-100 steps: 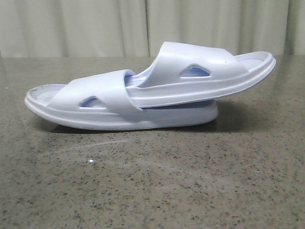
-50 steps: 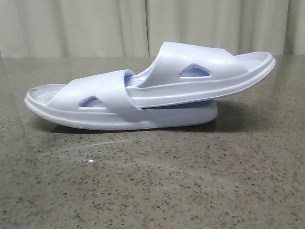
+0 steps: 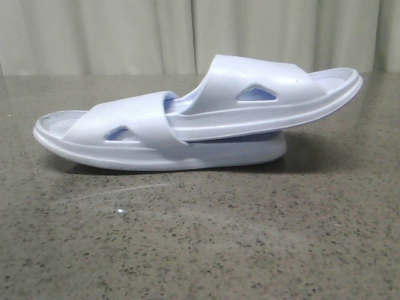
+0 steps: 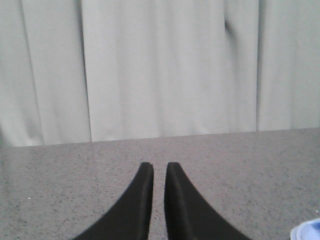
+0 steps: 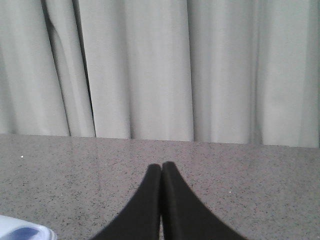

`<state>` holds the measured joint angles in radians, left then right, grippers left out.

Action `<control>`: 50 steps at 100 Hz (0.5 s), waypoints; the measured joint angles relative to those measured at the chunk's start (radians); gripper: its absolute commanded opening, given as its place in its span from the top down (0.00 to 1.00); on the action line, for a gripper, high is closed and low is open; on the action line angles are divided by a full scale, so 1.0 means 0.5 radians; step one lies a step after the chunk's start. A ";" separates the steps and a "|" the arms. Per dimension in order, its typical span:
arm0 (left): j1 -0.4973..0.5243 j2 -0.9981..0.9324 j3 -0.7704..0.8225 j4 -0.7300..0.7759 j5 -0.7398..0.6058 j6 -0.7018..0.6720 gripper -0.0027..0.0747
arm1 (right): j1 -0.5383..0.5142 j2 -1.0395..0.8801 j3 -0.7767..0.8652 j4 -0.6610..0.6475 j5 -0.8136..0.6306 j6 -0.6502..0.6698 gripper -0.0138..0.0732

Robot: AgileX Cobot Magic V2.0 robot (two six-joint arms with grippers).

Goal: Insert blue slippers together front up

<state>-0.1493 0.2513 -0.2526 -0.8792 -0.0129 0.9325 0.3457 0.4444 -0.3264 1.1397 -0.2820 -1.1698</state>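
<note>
Two pale blue slippers lie side-on in the middle of the table in the front view. The lower slipper (image 3: 125,147) rests on its sole. The upper slipper (image 3: 269,100) has one end pushed under the lower one's strap, and its other end sticks out to the right, raised off the table. My left gripper (image 4: 159,165) is empty above bare table, its fingers a narrow slit apart. My right gripper (image 5: 161,165) is shut and empty. A sliver of a slipper shows at the edge of the left wrist view (image 4: 307,231) and of the right wrist view (image 5: 22,231). Neither gripper shows in the front view.
The speckled grey stone table (image 3: 200,237) runs back to a pale curtain (image 3: 187,34). The curtain also fills the background of both wrist views.
</note>
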 measured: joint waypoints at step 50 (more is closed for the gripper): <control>0.000 -0.489 0.494 1.794 0.182 -1.894 0.94 | 0.000 0.000 0.000 0.000 0.000 0.000 0.96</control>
<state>-0.1493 0.0068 -0.0058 0.0180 0.0782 -0.0145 0.3457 0.4444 -0.3264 1.1397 -0.2820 -1.1698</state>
